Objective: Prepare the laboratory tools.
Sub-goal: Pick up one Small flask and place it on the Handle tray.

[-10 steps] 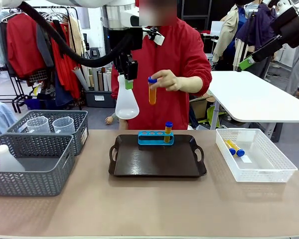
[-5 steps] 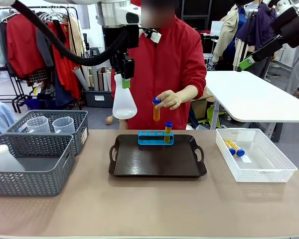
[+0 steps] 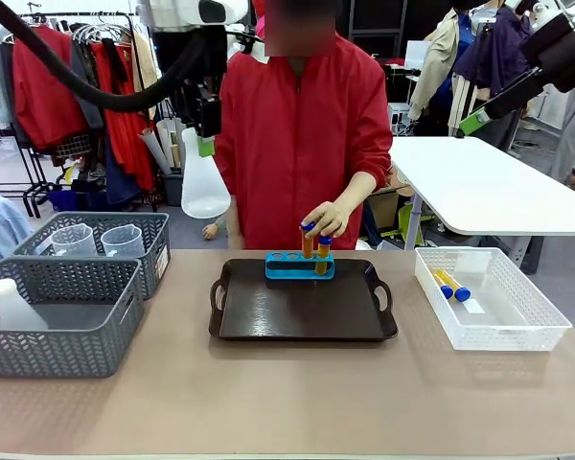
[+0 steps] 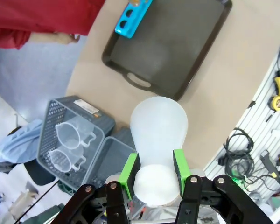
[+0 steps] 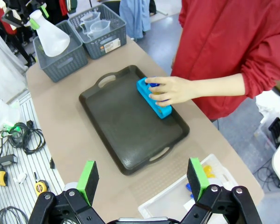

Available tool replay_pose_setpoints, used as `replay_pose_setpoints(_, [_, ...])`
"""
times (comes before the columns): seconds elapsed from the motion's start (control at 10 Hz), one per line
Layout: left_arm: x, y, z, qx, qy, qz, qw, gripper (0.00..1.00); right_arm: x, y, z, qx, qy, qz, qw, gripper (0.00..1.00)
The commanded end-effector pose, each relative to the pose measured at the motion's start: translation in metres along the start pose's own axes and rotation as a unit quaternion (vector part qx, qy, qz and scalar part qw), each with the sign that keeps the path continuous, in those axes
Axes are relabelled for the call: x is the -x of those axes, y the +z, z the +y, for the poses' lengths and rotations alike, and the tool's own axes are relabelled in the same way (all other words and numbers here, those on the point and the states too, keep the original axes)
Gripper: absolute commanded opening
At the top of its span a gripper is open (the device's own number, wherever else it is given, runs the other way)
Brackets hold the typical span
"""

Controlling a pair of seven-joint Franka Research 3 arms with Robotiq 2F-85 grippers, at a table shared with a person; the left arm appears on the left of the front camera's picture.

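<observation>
Bright, even indoor light, soft shadows, sharp focus, with wide-angle bending at both wrist views' edges.

Tan table (image 3: 268, 412), a dark handled tray (image 3: 297, 311) at its middle toward the far edge, a grey mesh basket (image 3: 67, 331) at front left, a second basket (image 3: 155, 251) just behind it, a white lattice bin (image 3: 498, 337) at right, apart from the tray

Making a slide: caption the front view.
Left gripper holds the flask aloft; a person's hand holds a tube at the blue rack, beside another tube standing in it.
</observation>
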State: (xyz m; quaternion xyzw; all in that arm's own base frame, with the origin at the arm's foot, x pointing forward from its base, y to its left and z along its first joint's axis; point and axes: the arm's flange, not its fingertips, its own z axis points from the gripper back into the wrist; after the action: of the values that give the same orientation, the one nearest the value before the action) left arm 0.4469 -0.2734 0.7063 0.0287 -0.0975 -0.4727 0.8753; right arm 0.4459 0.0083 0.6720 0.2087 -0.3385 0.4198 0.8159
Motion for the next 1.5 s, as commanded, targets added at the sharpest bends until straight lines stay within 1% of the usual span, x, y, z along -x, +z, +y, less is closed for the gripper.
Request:
replay_pose_setpoints(0.0, [0.017,-0.004,-0.002,0.005,0.013,-0.009,1.000,0.00,-0.001,0.000,0.001,-0.002,0.004,-0.002,1.000,1.00])
replay_pose_setpoints(0.2, [0.015,0.001,-0.002,0.010,0.022,-0.011,1.000,0.00,-0.001,0.000,0.001,-0.002,0.004,-0.002,1.000,1.00])
replay_pose_setpoints(0.3, [0.008,0.002,0.003,-0.002,0.008,0.000,1.000,0.00,-0.001,0.000,0.001,-0.002,0.004,-0.002,1.000,1.00])
replay_pose_setpoints(0.9, [0.006,0.000,0.002,0.001,0.009,0.000,1.000,0.00,-0.001,0.000,0.001,-0.002,0.004,-0.002,1.000,1.00])
replay_pose_setpoints(1.1, [-0.031,-0.027,-0.008,0.013,-0.007,0.011,1.000,0.00,-0.001,0.000,0.001,-0.002,0.004,-0.002,1.000,1.00])
replay_pose_setpoints(1.2, [-0.050,-0.040,-0.014,0.015,-0.033,0.011,0.999,0.00,-0.001,0.000,0.001,-0.002,0.004,-0.002,1.000,1.00])
replay_pose_setpoints(1.3, [-0.067,-0.050,-0.015,-0.010,-0.059,0.008,0.998,0.00,-0.001,0.000,0.001,-0.002,0.004,-0.002,1.000,1.00])
replay_pose_setpoints(1.4, [-0.084,-0.065,-0.017,-0.009,-0.086,0.013,0.996,0.00,-0.001,0.000,0.001,-0.002,0.004,-0.002,1.000,1.00])
